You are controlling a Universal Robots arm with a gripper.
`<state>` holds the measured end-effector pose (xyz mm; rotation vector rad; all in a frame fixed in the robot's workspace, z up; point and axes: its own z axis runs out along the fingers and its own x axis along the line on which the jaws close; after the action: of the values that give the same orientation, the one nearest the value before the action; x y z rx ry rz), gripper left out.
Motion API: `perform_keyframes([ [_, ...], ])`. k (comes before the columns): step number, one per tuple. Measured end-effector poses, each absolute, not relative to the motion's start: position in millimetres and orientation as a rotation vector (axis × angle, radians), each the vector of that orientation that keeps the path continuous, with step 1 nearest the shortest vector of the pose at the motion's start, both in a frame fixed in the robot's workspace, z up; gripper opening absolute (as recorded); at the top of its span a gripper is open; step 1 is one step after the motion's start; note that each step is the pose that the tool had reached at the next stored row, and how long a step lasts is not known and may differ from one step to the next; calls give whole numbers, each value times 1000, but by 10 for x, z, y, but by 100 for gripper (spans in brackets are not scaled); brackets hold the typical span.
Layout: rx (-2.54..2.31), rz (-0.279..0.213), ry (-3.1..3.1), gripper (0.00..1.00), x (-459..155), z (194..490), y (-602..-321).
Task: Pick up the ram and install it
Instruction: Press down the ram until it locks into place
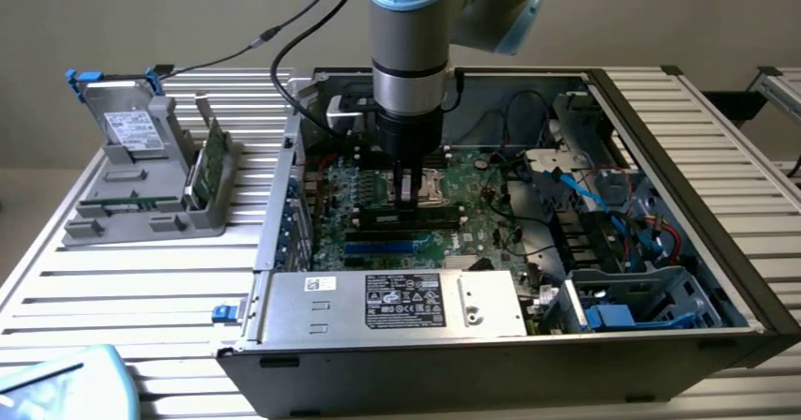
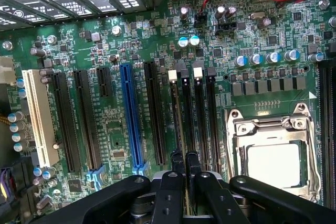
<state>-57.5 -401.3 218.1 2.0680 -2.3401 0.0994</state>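
Exterior view first: I see the arm (image 1: 411,54) reaching straight down into the open case (image 1: 701,204), with the gripper (image 1: 411,193) low over the board (image 1: 482,181), just beside the socket (image 1: 432,187), on the side facing the power supply (image 1: 390,303). From the wrist view, the gripper (image 2: 185,163) has its two fingers (image 2: 177,162) drawn almost together, leaving only a narrow gap. I read a thin greenish edge running out from that gap as the ram (image 2: 179,114), seen edge-on and pinched between the fingers. It lies along one of the black memory slots (image 2: 201,119), which sit just beside the socket (image 2: 273,153), between it and the blue slot (image 2: 131,119). I cannot tell whether the ram is seated in its slot or just above it. White latches (image 2: 198,72) stand at the slots' far ends. Well apart from the socket, outside the case, a grey holder (image 1: 138,216) on the table (image 1: 113,289) carries a drive (image 1: 129,129) with blue tabs and an upright green card (image 1: 208,162).
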Motion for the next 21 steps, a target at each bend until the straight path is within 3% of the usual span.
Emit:
perform_keyframes([
  [21, 2054, 72, -2322, 14, -566, 2171, -4015],
])
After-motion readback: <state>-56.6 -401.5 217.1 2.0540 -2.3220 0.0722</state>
